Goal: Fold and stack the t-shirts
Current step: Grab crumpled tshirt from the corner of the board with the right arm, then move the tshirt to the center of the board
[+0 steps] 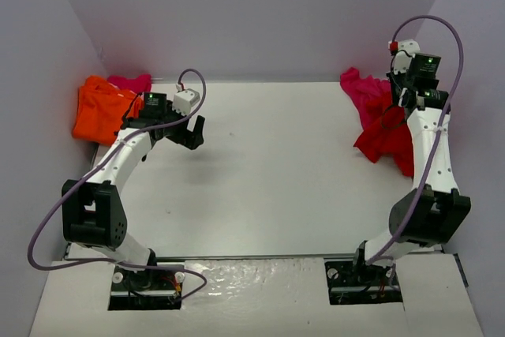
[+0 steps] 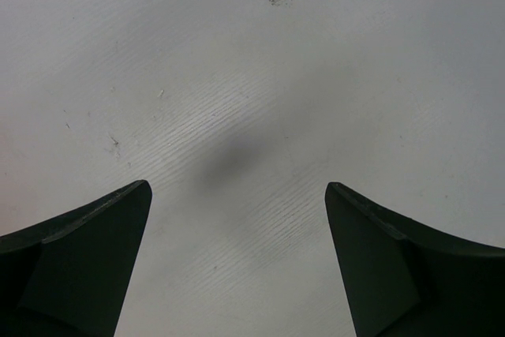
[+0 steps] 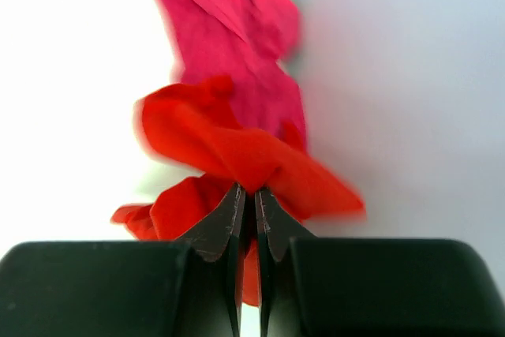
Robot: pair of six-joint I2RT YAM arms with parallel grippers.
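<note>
On the flat white table point(image 1: 268, 163), soft crumpled cloth shirts sit in 2 heaps: red t-shirt point(image 3: 237, 151) against magenta t-shirt point(image 3: 229, 29) far right, orange t-shirt point(image 1: 101, 114) beside pink t-shirt point(image 1: 132, 82) far left. Light and limp, they would likely sag, so a hem or shoulder suits gripping. The right gripper point(image 3: 250, 193) pinches a red fold; the left gripper point(image 2: 237, 187) gapes wide.

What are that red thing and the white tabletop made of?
The red shirt looks like soft matte cloth, probably cotton knit: it crumples into loose folds. The table looks like hard white board, perhaps laminate or painted wood: fine parallel grain lines, small scuffs.
</note>
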